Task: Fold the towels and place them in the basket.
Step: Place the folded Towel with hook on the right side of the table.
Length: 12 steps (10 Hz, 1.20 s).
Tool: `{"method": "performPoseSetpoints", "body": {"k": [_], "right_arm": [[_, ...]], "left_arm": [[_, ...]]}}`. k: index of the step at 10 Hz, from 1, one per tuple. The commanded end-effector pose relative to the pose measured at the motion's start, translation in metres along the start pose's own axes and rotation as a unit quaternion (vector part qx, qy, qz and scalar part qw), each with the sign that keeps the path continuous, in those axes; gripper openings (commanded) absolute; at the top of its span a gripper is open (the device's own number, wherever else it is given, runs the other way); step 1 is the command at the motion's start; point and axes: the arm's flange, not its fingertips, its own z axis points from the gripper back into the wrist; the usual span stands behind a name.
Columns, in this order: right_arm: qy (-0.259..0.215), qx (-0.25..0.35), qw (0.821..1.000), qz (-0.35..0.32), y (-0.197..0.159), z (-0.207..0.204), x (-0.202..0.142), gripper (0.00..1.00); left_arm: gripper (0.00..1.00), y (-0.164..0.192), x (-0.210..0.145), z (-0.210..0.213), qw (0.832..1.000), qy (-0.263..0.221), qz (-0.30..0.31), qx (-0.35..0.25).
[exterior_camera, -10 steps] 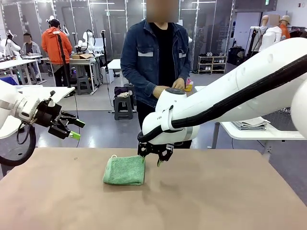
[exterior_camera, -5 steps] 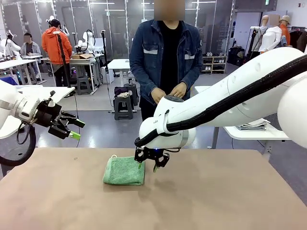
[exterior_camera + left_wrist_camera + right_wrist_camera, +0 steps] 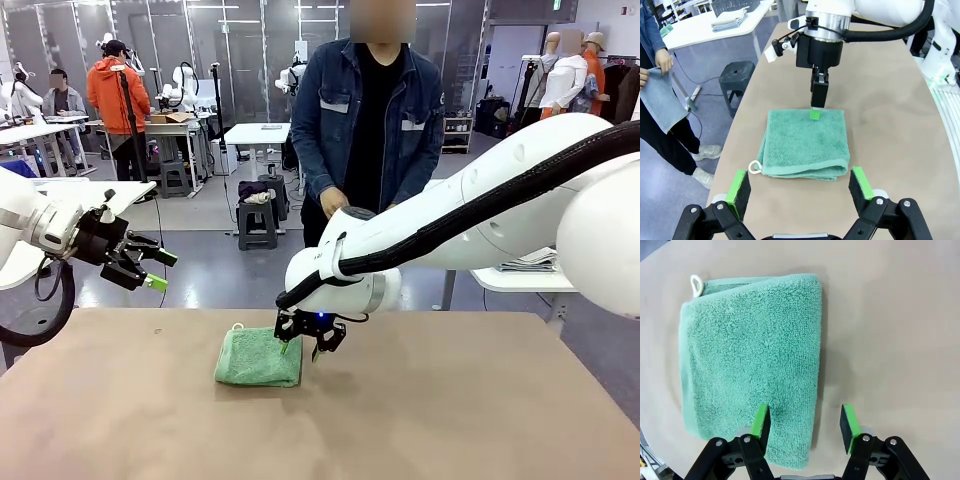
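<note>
A mint green towel (image 3: 258,357) lies folded on the brown table, its white loop at the far left corner. My right gripper (image 3: 300,345) is down at the towel's right edge. In the right wrist view the right gripper (image 3: 805,422) is open: one pad rests over the towel (image 3: 750,355), the other over bare table. From the left wrist view, the towel (image 3: 805,142) lies beyond my open left gripper (image 3: 799,185). That left gripper (image 3: 150,268) hangs in the air above the table's left part. A person holds a pale blue towel (image 3: 660,100). The basket (image 3: 732,6) stands on a white side table.
A person in a denim jacket (image 3: 370,130) stands at the table's far side. Folded cloths (image 3: 730,20) lie on the white side table (image 3: 520,280) to the right. The brown table (image 3: 450,410) has bare room on the right and front.
My right gripper has come down and slightly left onto the towel's right edge, with its jaws narrower. The person has shifted to the right. My left arm has stayed still.
</note>
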Motion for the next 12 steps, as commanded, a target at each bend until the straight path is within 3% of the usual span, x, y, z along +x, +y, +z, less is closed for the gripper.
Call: {"method": "performPoseSetpoints", "body": {"k": [1, 2, 3, 4, 5, 6, 7, 8, 9, 10, 12], "right_arm": [[0.001, 0.032, 0.999, 0.037, -0.0066, -0.0037, 0.0053, 0.51], [0.002, 0.042, 0.998, 0.041, -0.0071, -0.0048, 0.0062, 0.51], [0.002, 0.045, 0.998, 0.041, -0.0063, -0.0044, 0.0063, 0.31], [0.007, 0.045, 0.998, 0.042, -0.0071, -0.005, 0.0068, 0.49], [0.008, 0.045, 0.998, 0.043, -0.0061, -0.0055, 0.0076, 0.11], [0.008, 0.044, 0.998, 0.044, -0.0059, -0.007, 0.0075, 0.29], [0.008, 0.044, 0.998, 0.043, -0.0051, -0.0073, 0.008, 0.0], [0.009, 0.042, 0.998, 0.043, -0.0065, -0.0081, 0.0082, 0.09], [0.01, 0.034, 0.999, 0.041, -0.0064, -0.0091, 0.0081, 0.0], [0.015, 0.013, 0.999, 0.033, 0.0001, -0.0084, 0.0061, 0.0], [0.005, 0.026, 0.999, 0.035, -0.0017, -0.0087, 0.0061, 0.0]], "left_arm": [[1.0, -0.0015, 0.0019, 0.0003, 1.0, -0.002, -0.003, -0.002], [1.0, -0.0015, 0.0019, 0.0003, 1.0, -0.002, -0.003, -0.002], [1.0, -0.0015, 0.0019, 0.0003, 1.0, -0.002, -0.003, -0.002], [1.0, -0.0015, 0.0019, 0.0003, 1.0, -0.002, -0.003, -0.002], [1.0, -0.0015, 0.0019, 0.0003, 1.0, -0.002, -0.003, -0.002], [1.0, -0.0015, 0.0019, 0.0003, 1.0, -0.002, -0.003, -0.002], [1.0, -0.0015, 0.0019, 0.0003, 1.0, -0.002, -0.003, -0.002], [1.0, -0.0015, 0.0019, 0.0003, 1.0, -0.002, -0.003, -0.002], [1.0, -0.0015, 0.0019, 0.0003, 1.0, -0.002, -0.003, -0.002], [1.0, -0.0015, 0.0019, 0.0003, 1.0, -0.002, -0.003, -0.002], [1.0, -0.0015, 0.0019, 0.0003, 1.0, -0.002, -0.003, -0.002]]}}
